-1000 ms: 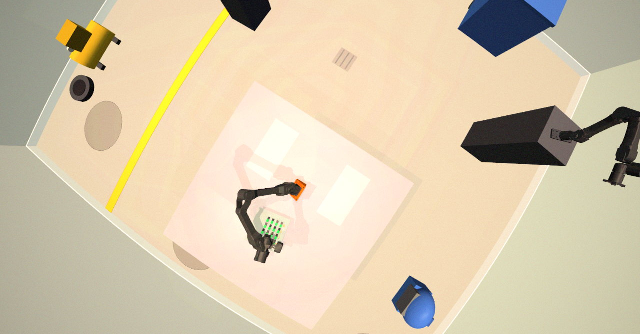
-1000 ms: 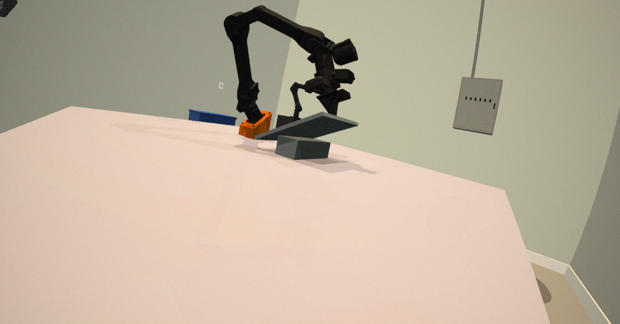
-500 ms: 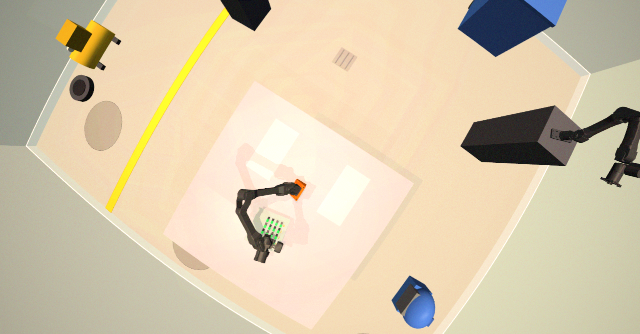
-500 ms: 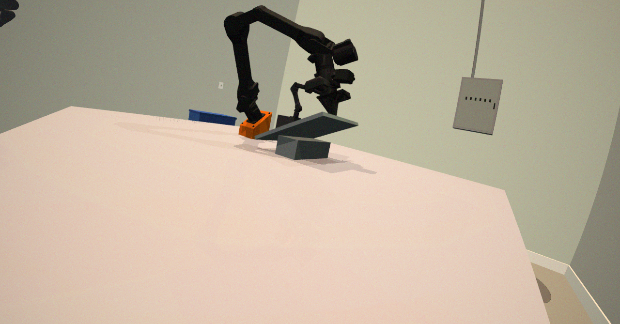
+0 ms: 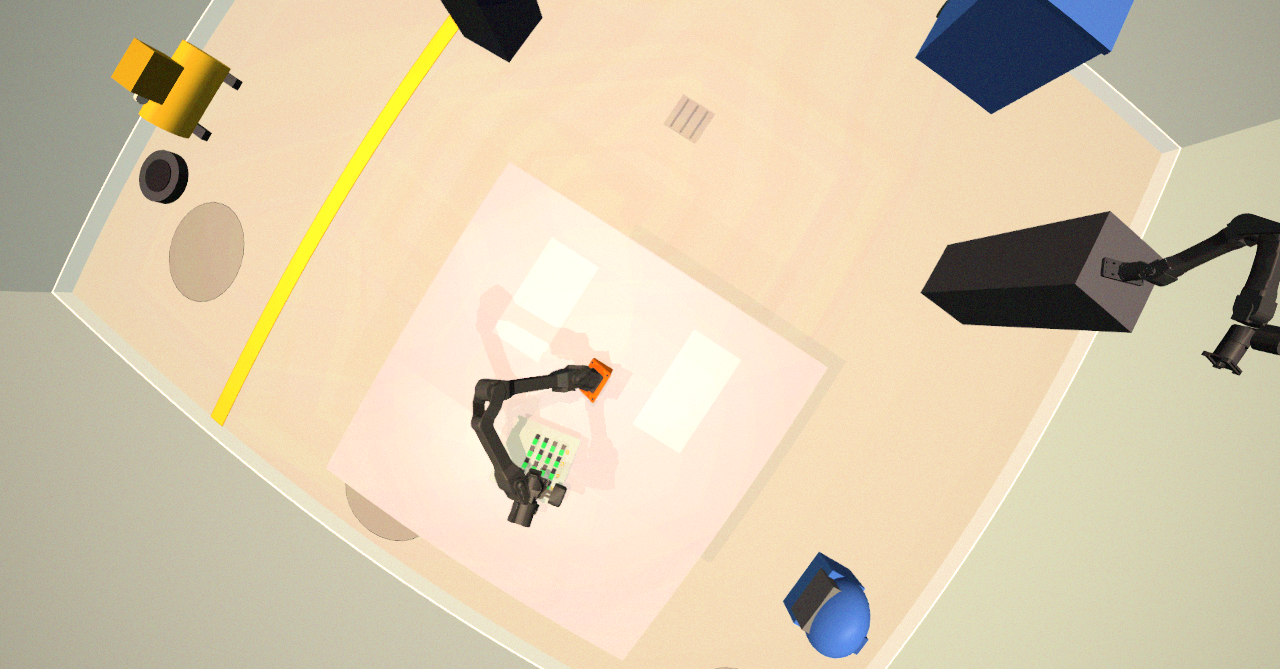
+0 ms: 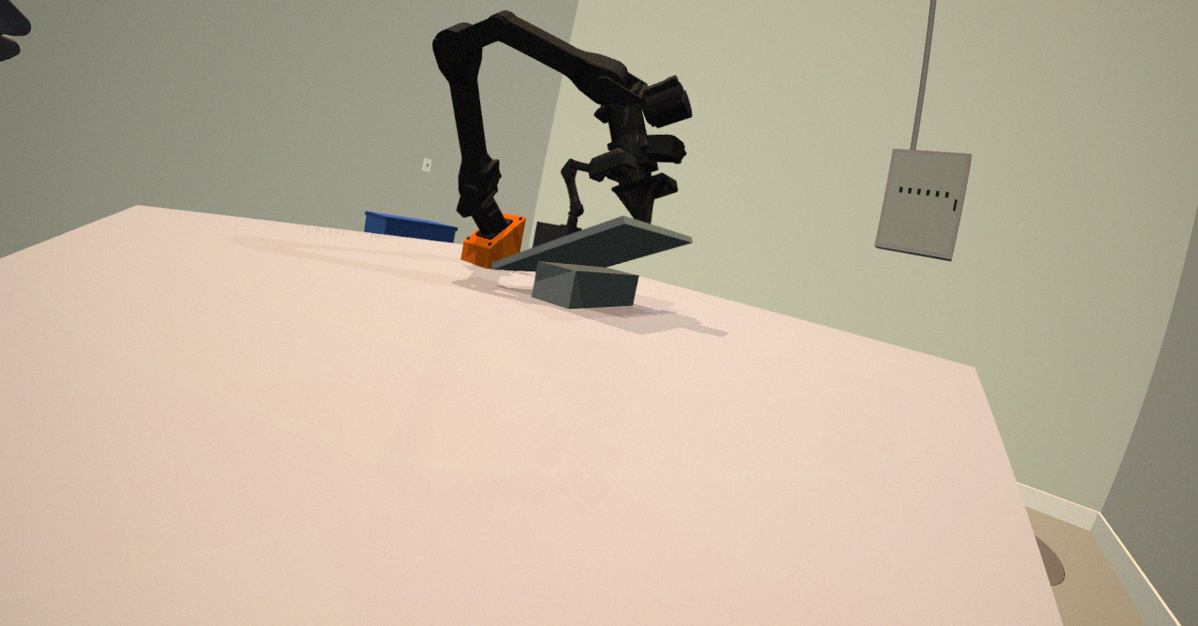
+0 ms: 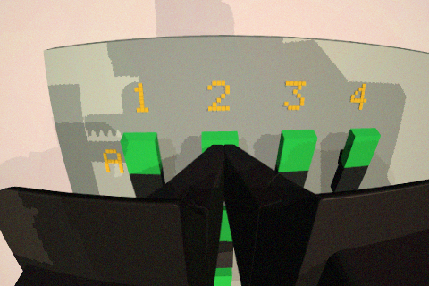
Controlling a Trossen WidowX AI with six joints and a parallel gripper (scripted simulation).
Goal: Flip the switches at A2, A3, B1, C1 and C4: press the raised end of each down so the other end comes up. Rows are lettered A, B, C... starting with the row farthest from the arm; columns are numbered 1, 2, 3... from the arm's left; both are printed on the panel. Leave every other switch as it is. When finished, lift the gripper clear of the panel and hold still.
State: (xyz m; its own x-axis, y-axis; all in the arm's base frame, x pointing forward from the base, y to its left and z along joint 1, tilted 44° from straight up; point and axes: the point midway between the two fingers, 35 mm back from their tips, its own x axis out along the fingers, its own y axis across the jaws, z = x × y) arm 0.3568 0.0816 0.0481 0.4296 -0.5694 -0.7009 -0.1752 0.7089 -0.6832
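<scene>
The tilted grey-green panel point(image 5: 540, 422) point(image 6: 591, 242) point(image 7: 250, 63) carries rows of green and black switches. My gripper point(image 6: 639, 212) point(image 7: 222, 155) is shut, with nothing between its fingers. Its tips are low at switch A2 point(image 7: 219, 137), whose far green end shows just beyond them. The fingers hide the rest of A2, and contact is not clear. Switches A1 point(image 7: 145, 154), A3 point(image 7: 298, 151) and A4 point(image 7: 363, 148) show green far ends and black near parts. B1, C1 and C4 are hidden in the wrist view. In the exterior view the panel's edge hides the fingertips.
The orange arm base point(image 5: 600, 369) point(image 6: 492, 246) stands close to the panel's near side. A grey support block point(image 6: 582, 285) is under the panel. Neighbouring switches lie close on both sides of the fingers. A second arm point(image 5: 1257, 280) stands far off on a black pedestal.
</scene>
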